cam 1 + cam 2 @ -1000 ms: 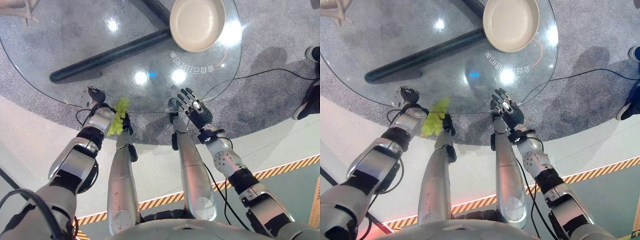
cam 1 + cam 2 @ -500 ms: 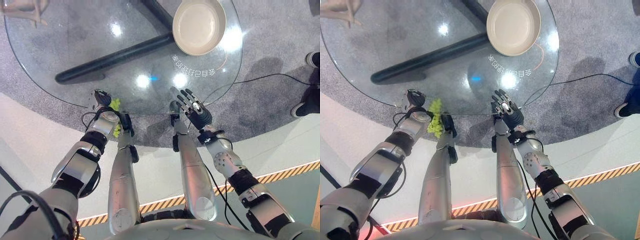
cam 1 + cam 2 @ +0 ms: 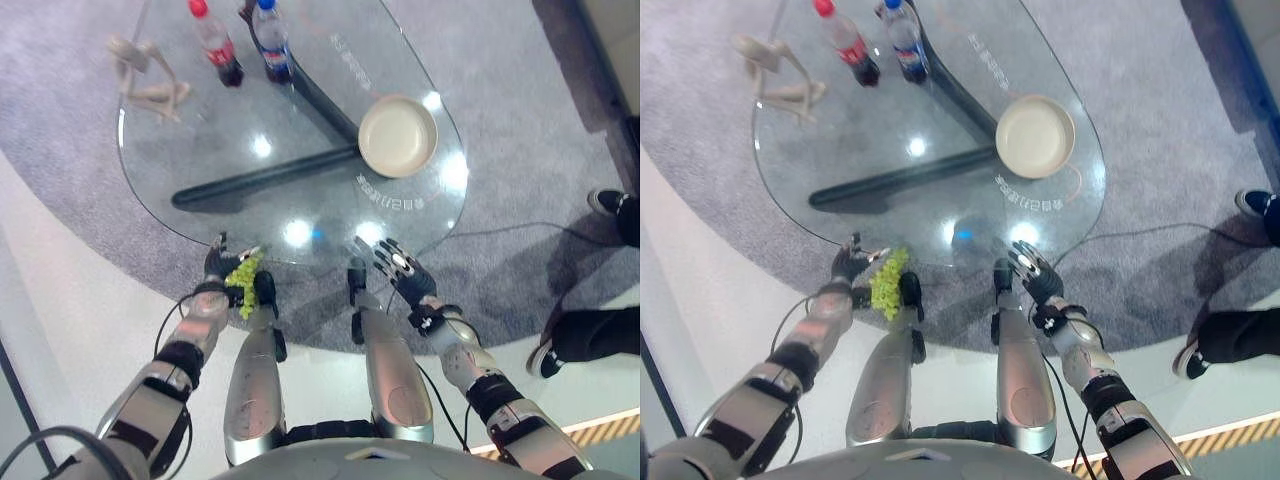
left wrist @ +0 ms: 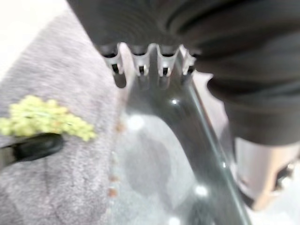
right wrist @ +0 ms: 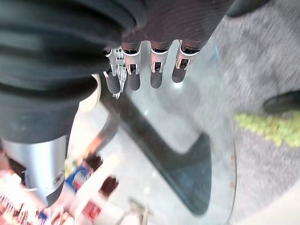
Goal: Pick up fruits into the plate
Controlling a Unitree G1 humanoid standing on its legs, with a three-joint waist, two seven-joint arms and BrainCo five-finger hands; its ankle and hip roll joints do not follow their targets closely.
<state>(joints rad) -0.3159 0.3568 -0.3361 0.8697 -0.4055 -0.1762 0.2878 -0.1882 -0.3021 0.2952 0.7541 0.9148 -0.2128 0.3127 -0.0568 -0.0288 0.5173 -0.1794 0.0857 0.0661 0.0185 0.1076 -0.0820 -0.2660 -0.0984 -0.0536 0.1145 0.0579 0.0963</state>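
The round cream plate (image 3: 398, 136) sits empty near the far right edge of the clear glass surface (image 3: 250, 110), and two capped plastic bottles (image 3: 245, 44) with dark drink stand at its far edge beside a pale wooden figure (image 3: 150, 75). A knobbly bunch of green grapes (image 3: 888, 283) lies at the near edge, just beside the left hand (image 3: 848, 264), whose fingers are open. The right hand (image 3: 400, 276) hovers over the near right edge with its fingers straight and spread.

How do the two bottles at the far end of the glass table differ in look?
The left bottle has a red cap and a red label; the right bottle has a blue cap and a blue label. Both stand upright, close together on the glass table, and hold a dark drink.
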